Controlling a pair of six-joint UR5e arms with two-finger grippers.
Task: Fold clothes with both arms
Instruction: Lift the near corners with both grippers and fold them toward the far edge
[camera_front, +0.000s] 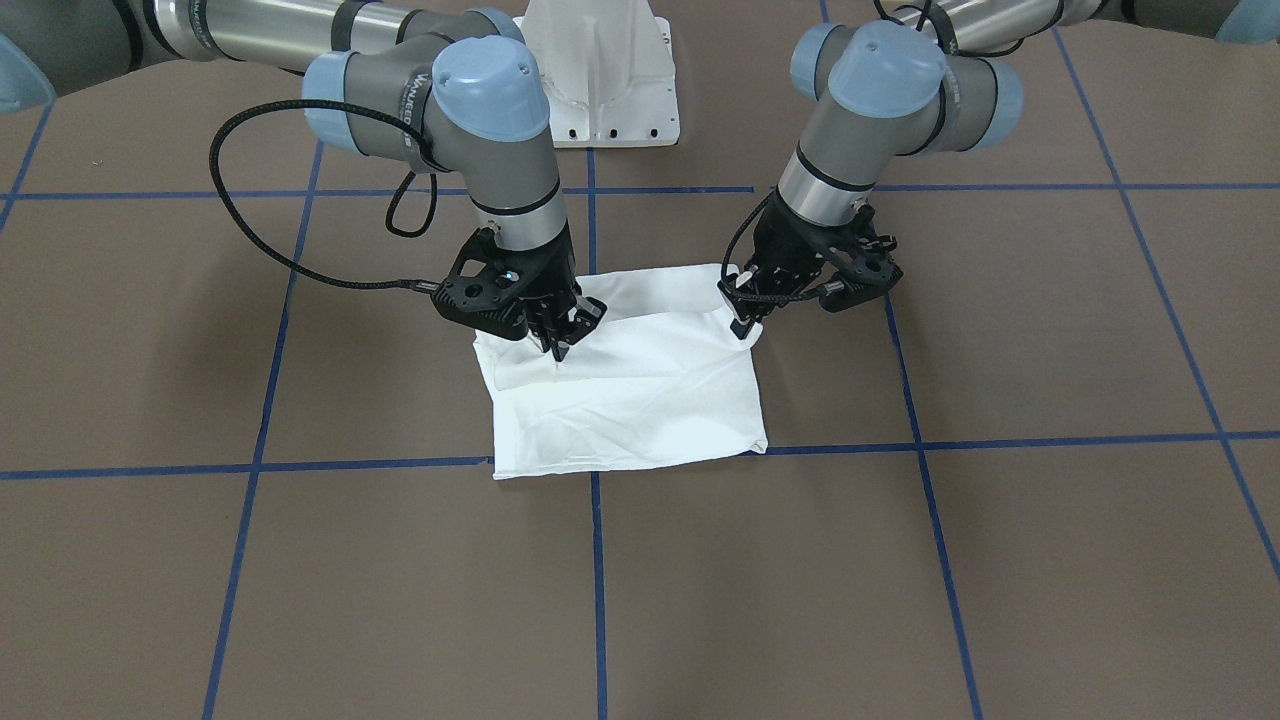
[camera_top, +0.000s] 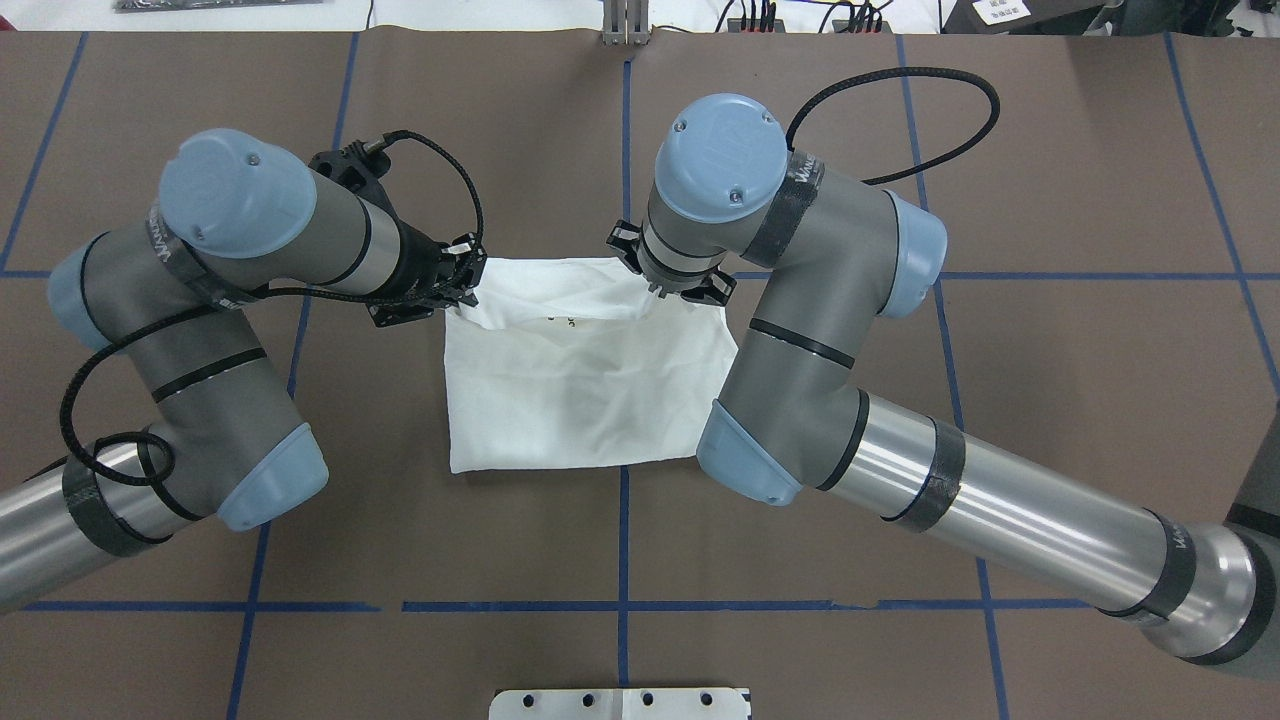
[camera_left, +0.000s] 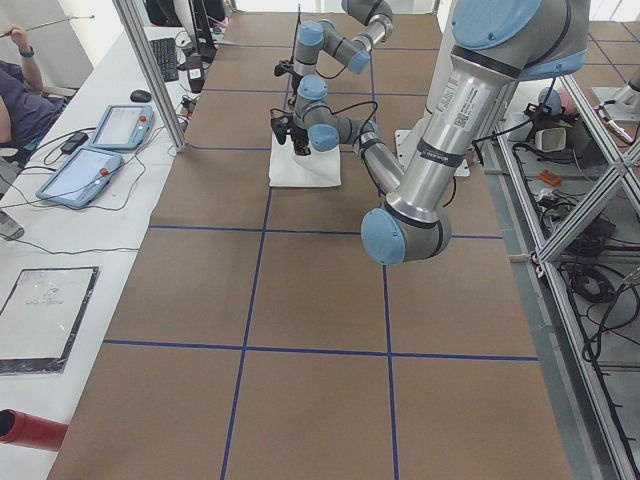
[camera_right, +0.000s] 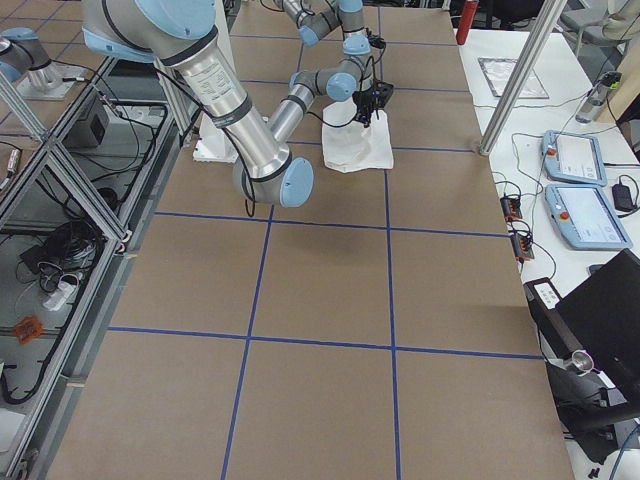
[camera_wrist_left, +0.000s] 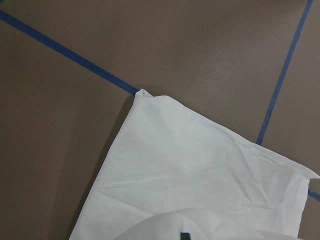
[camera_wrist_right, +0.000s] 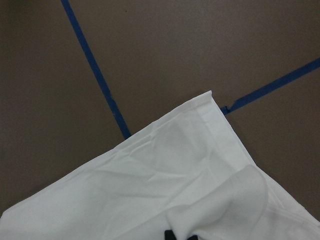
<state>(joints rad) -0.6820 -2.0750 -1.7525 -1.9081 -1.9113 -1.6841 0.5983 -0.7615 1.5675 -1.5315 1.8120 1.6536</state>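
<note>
Noted shirt (camera_front: 640, 400) at mid-table as a rough white rectangle, already folded down to several layers, lying over a crossing of the blue tape lines (camera_front: 340, 465) and well apart from the white pedestal base (camera_front: 610, 90). Spotted only a sliver of small black print (camera_top: 562, 321) near one edge in the overhead view; saw no sleeves or collar. Found right gripper (camera_front: 560, 345) with fingers pressed narrow on a pinch of the top layer, toward one side of that edge. Found left gripper (camera_front: 745, 322) at the opposite corner, apparently also closed on cloth, though partly masked by its own mount in the front view, so taken as likely, not certain. Confirmed in both wrist views a raised lip of cloth (camera_wrist_left: 165, 227) close under the fingers, with the lower layer lying flat beyond it on the brown table (camera_front: 1000, 560). Cannot tell height of the held edge above the table. Judged step in hand: one more fold, top edge gripped at two points, ready to be carried across the bundle. Next move calls for holding both pinches together at equal height, keeping the span between them taut, travelling over to the opposite edge, lining up corners, then letting go at the same time. Flagged as risk: uneven travel skewing the fold or dragging the lower layers.
</note>
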